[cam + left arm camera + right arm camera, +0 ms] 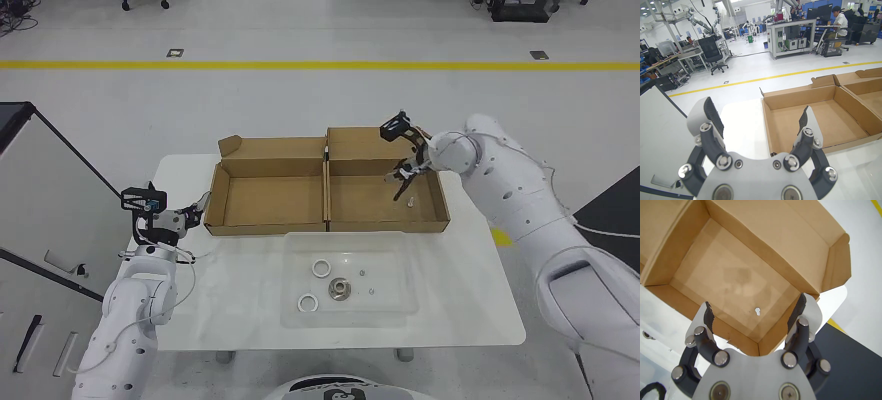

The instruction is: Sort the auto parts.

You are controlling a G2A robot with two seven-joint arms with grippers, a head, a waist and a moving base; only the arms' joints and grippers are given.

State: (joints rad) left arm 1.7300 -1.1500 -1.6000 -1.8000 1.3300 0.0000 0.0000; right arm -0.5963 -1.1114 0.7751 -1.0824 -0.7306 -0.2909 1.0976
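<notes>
Cardboard forms both containers at the far side of the white table [470, 290]: the left box [268, 200] and the right box [365, 195] stand touching along one wall. From above, the right gripper [405, 185] hangs over the right part of the right box. Its own wrist view shows the right gripper [755, 301] spread wide with nothing between the fingers. On the box floor beneath lies a small silver bolt [757, 311], on its side.

The left gripper [195, 210] sits just beside the left box's left wall. In the left wrist view its jaws are wide apart and empty.

Nearer, a clear tray [350, 236] holds two white rings [322, 268], a flanged metal part [341, 290] and tiny pieces [372, 291] too small to identify.
</notes>
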